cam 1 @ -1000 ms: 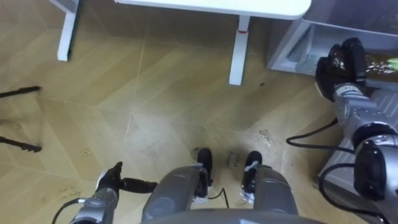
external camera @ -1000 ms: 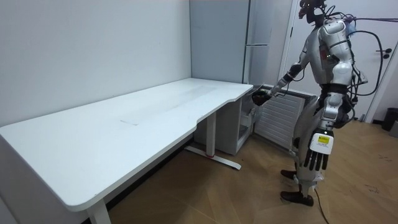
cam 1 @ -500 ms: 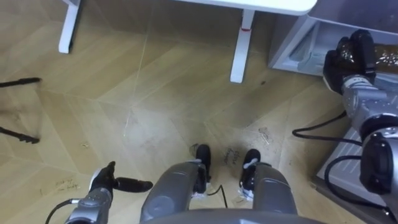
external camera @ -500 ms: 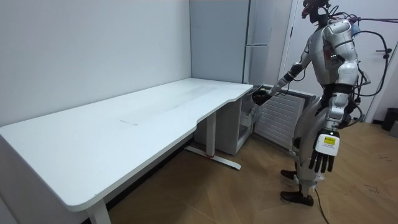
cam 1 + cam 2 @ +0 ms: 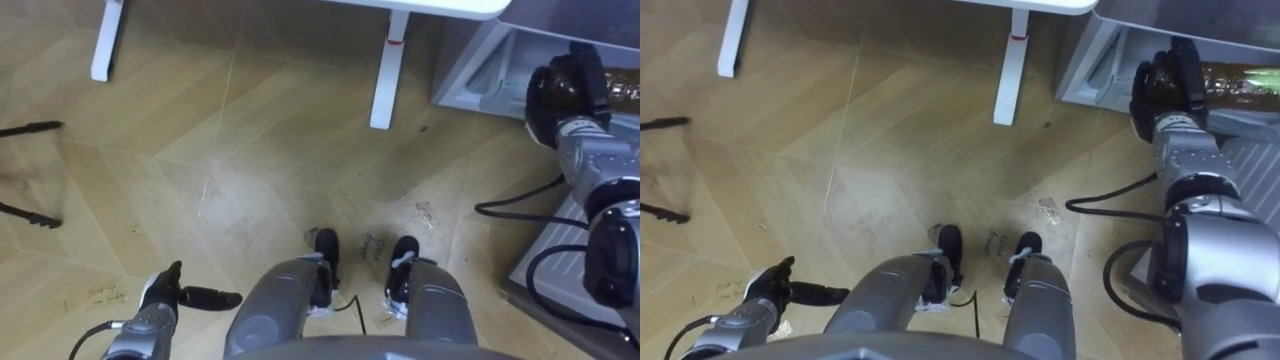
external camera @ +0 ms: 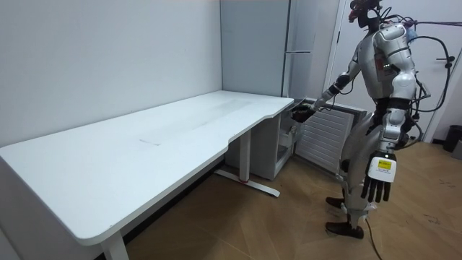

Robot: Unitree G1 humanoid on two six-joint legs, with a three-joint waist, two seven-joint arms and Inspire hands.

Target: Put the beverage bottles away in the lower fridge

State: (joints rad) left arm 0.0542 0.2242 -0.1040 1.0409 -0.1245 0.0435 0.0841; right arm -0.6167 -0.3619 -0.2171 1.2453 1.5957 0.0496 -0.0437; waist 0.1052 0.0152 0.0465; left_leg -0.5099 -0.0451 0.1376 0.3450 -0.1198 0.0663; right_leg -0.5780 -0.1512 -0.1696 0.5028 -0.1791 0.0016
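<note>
Drink (image 5: 563, 90), a dark brown one, is sitting in the grip of the right hand (image 5: 590, 92), whose black fingers are curling round it so that little of it is showing between them. The hand is holding it out at arm's length, right at the open mouth of the lower fridge (image 5: 478, 72); whether the drink is already past the fridge's front edge cannot be told. Just beyond the hand, the rest of the drink, brownish and green, is sticking out of the grip. In the room view the same hand (image 6: 301, 110) is reaching out at about desk height, just past the far end of the white desk (image 6: 144, 148), towards the low part of the tall grey fridge standing against the wall. The robot is standing upright on the wooden floor (image 5: 250, 150), beside the desk's end and facing the fridge, with a white desk leg (image 5: 385, 70) showing just ahead of its feet. The left hand (image 5: 163, 297) is hanging low at the robot's side, well apart from the fridge, its fingers lying straight and relaxed and holding nothing. Thin black tripod legs (image 5: 30, 128) are resting on the floor far off to the robot's left.
</note>
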